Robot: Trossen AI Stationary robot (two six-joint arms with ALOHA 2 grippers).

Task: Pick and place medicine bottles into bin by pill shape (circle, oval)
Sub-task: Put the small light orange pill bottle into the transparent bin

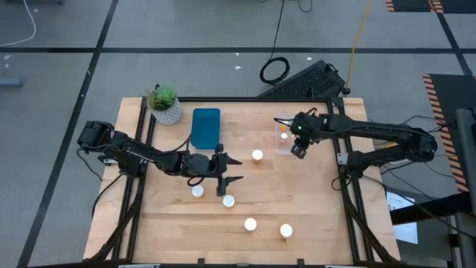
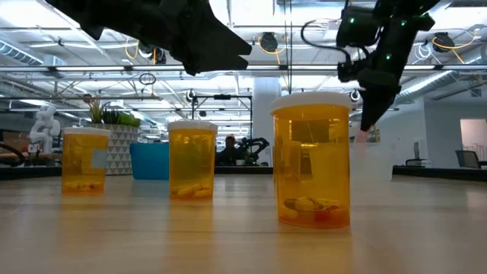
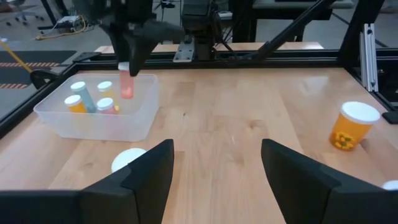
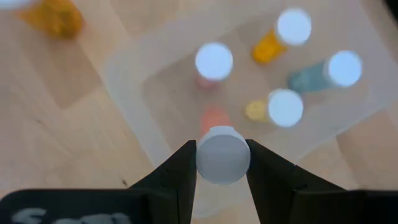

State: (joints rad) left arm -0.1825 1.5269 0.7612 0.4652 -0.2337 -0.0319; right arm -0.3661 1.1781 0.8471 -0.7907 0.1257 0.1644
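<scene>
My right gripper [image 1: 300,151] hangs over the clear plastic bin [image 1: 283,148] at the table's far right, shut on a slim pink medicine bottle [image 3: 127,84] with a white cap. Several capped bottles [image 4: 285,107] lie inside that bin. My left gripper [image 1: 238,170] hovers open and empty over mid-table, its fingers pointing toward the table's right. Amber bottles with white caps stand upright on the wood: one [image 1: 257,155] just right of the left gripper, two [image 1: 197,191] [image 1: 228,201] nearer, two more [image 1: 251,224] [image 1: 286,231] toward the near edge. My right gripper pinches the pink bottle's white cap [image 4: 222,155] between its two fingers, one on each side of the cap. The fingers come from above, pointing down. The bottle hangs upright below them, its pink body [image 4: 214,118] clear above the bin's inside.
A blue bin [image 1: 205,126] stands at the far middle-left, with a potted green plant [image 1: 165,104] in the far left corner. A black frame [image 1: 342,160] runs along the table's sides. In the low view three amber bottles [image 2: 312,164] stand close to the camera.
</scene>
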